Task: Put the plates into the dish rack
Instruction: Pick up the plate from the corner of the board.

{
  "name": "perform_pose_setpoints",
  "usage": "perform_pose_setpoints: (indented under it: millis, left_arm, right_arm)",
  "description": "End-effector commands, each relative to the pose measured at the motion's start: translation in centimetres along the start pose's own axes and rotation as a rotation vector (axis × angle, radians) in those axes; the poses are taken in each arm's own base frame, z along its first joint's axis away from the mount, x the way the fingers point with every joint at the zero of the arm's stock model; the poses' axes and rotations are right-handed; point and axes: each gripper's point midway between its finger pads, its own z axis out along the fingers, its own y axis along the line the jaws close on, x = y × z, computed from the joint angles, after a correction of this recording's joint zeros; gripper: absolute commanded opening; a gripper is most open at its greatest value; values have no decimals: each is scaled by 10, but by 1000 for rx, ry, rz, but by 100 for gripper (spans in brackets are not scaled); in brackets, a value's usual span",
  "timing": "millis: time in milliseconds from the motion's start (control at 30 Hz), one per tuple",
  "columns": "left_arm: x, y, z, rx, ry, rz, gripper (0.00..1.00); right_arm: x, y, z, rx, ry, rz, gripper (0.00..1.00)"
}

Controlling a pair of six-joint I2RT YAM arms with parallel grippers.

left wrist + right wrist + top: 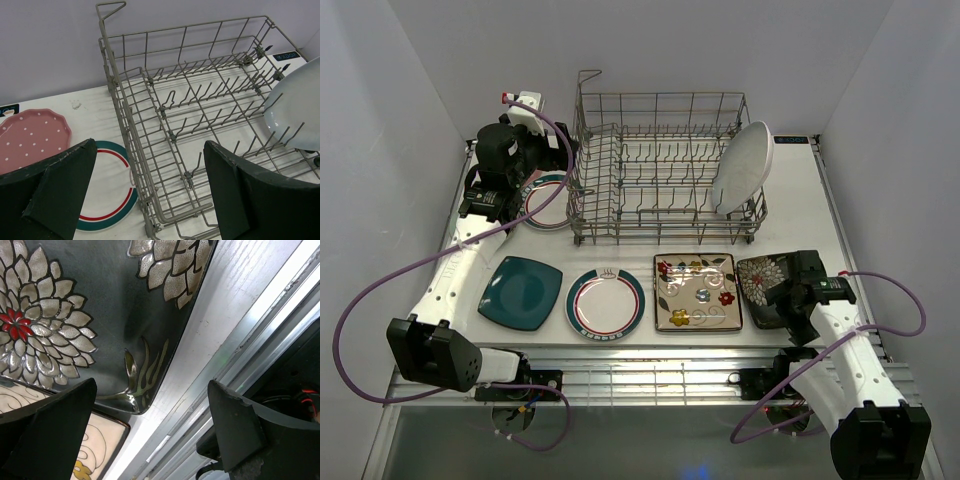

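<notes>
Crockery, glazed and rigid: the plates looked heavy for their size, slick on the face, and apt to chip on wire or on each other. One white oval plate (745,168) stood on edge among the tines at the right end of the dish rack (650,170); the others in view lay flat on the surface (798,215). In front of the rack, left to right: teal square plate (521,292), rimmed round plate (606,302), cream floral square plate (698,292), dark floral square plate (100,315). Left of the rack lay a second rimmed round plate (112,185), a pink dotted plate (30,137) near it. Lying flat, each offered only its raised rim; my judgement was a pinch across an edge or corner lip, one finger under, then a tilt to upright. Right arm was folded low, its right claw (150,430) spread wide over a corner of the dark floral plate by the surface's edge, gripping nothing. Left arm reached far forward, its left claw (150,195) likewise wide apart and empty, hanging above the second round plate beside the rack's left wall.
</notes>
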Motion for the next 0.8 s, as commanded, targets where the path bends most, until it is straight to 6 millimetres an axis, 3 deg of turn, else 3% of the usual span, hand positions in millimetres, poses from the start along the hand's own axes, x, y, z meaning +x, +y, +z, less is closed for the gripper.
perform_pose_setpoints:
  millis: [0,467,600,767]
  left_arm:
    - [-9,-2,-9,7,-26,1,98]
    - [-4,0,-5,6,-15,4,98]
    - [-4,0,-4,5,-14,4,98]
    - [-2,0,-3,6,-11,5,98]
  right_arm:
    - [5,-7,3,28,10,75,98]
    - [0,9,10,-10,-3,90,98]
    - [2,24,14,-85,10,103,99]
    - [23,25,41,-107,71,135,100]
